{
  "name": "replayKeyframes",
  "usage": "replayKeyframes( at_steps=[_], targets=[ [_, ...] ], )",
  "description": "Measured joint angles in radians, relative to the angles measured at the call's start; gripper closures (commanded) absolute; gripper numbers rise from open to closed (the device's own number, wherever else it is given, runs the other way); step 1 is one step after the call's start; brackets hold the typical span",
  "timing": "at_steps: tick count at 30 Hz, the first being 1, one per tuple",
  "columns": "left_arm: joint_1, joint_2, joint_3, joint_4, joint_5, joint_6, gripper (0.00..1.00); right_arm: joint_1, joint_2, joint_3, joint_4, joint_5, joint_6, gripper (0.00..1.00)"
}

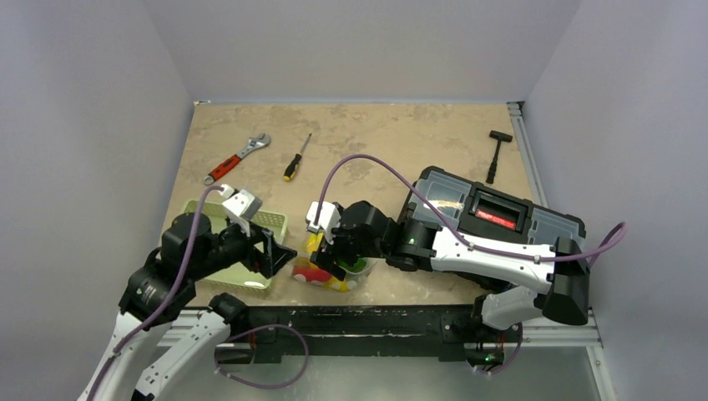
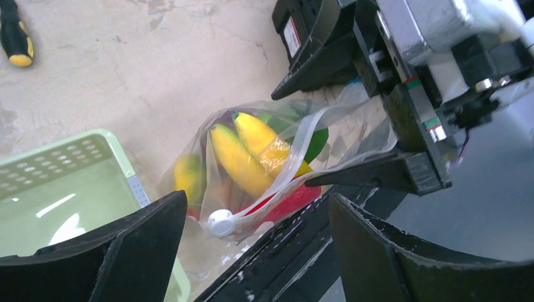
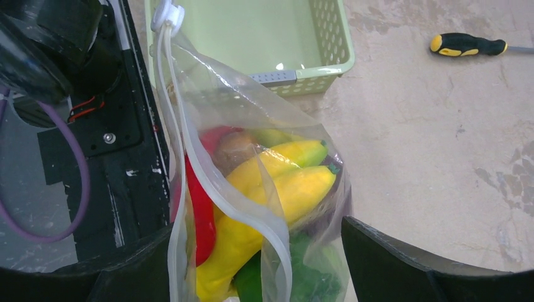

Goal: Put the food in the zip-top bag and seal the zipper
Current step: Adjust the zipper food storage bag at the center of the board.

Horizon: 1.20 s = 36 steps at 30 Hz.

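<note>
The clear zip-top bag [image 1: 332, 271] lies at the table's near edge and holds the food: yellow pieces [image 3: 283, 189], a red chilli [image 3: 200, 214] and green pieces [image 3: 308, 277]. The zipper strips [image 3: 208, 170] stand parted along the mouth. A white slider [image 2: 220, 222] sits at the end towards the basket. My right gripper [image 3: 264, 277] is open, with one finger on each side of the bag's other end. My left gripper [image 2: 258, 251] is open. The slider lies between its fingers, untouched. In the top view the left gripper [image 1: 275, 251] and right gripper [image 1: 334, 261] flank the bag.
A pale green mesh basket [image 1: 271, 221] stands just left of the bag. A black toolbox [image 1: 493, 213] is to the right. A wrench [image 1: 238, 157], a screwdriver [image 1: 295, 160] and a hammer [image 1: 497, 150] lie at the back. The black base rail [image 1: 376, 322] runs along the near edge.
</note>
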<state>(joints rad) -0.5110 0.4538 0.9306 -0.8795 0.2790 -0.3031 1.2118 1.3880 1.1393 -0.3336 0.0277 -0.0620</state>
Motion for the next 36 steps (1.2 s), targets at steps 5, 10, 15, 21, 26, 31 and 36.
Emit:
replayKeyframes(
  at_steps=[5, 10, 15, 21, 26, 31, 36],
  targets=[
    [-0.001, 0.135, 0.038, -0.04, 0.085, 0.191, 0.21, 0.0, -0.023, -0.018, 0.013, -0.008, 0.003, 0.15],
    [-0.002, 0.126, -0.029, -0.051, 0.165, 0.328, 0.24, 0.0, -0.023, -0.021, 0.02, -0.019, 0.008, 0.15],
    [-0.003, 0.043, -0.093, -0.055, 0.182, 0.405, 0.49, 0.0, -0.023, -0.029, 0.022, -0.019, 0.008, 0.15],
    [-0.003, 0.063, -0.101, -0.014, 0.118, 0.461, 0.76, 0.0, -0.023, -0.033, 0.021, -0.019, 0.009, 0.14],
    [-0.003, 0.079, -0.122, 0.027, 0.074, 0.47, 0.87, -0.001, -0.04, -0.033, 0.015, -0.019, 0.01, 0.11],
    [-0.003, -0.008, -0.183, 0.087, 0.056, 0.471, 1.0, -0.001, -0.064, -0.032, -0.016, -0.018, 0.01, 0.07],
    [-0.003, -0.136, -0.259, 0.18, 0.056, 0.452, 1.0, -0.001, -0.09, -0.021, -0.071, 0.006, 0.023, 0.03]
  ],
)
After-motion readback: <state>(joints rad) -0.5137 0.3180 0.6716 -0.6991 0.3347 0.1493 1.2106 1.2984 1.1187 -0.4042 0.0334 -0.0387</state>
